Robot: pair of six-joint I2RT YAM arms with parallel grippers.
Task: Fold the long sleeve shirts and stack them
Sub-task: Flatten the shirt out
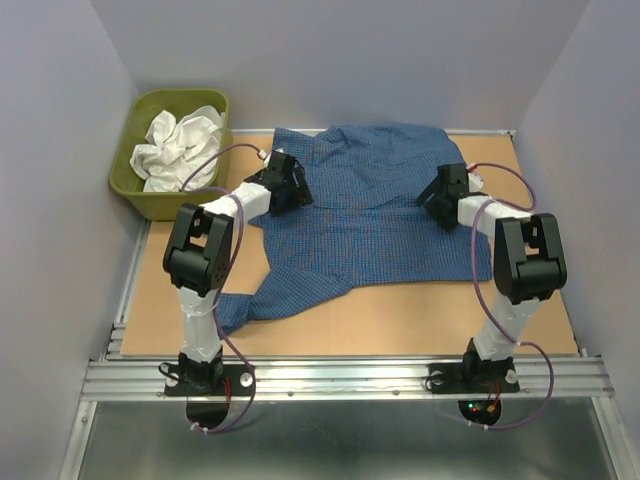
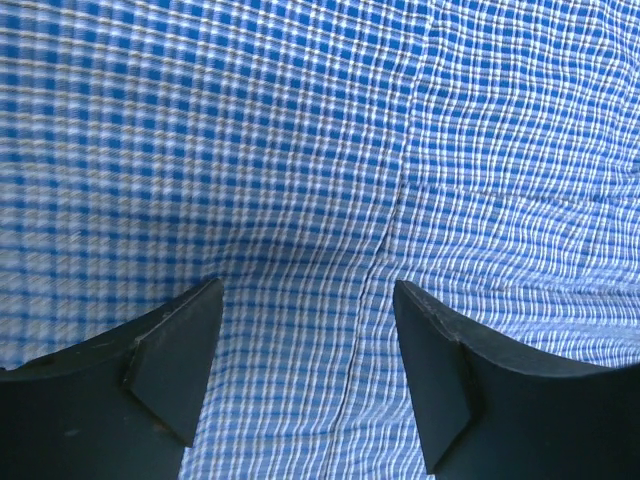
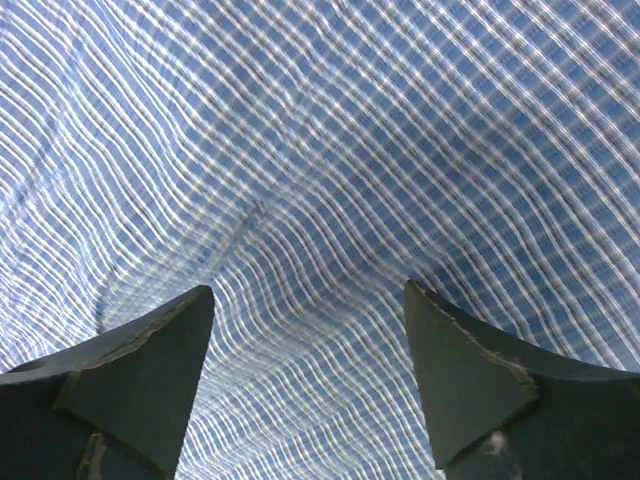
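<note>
A dark blue checked long sleeve shirt (image 1: 370,215) lies spread across the brown table, one sleeve (image 1: 245,303) trailing toward the front left. A white garment (image 1: 180,143) is bunched up in the green tub. My left gripper (image 1: 292,180) is down at the shirt's left upper part, and my right gripper (image 1: 440,197) at its right upper part. In the left wrist view the left gripper (image 2: 308,290) stands open over checked cloth (image 2: 300,140) with a seam running between the fingers. In the right wrist view the right gripper (image 3: 308,290) is open over rippled checked cloth (image 3: 320,140). Neither grips anything.
The olive-green tub (image 1: 135,190) sits at the back left, on the table's corner. Grey walls close in at the back and on both sides. Bare brown tabletop (image 1: 400,320) shows in front of the shirt, with a metal rail (image 1: 350,375) along the near edge.
</note>
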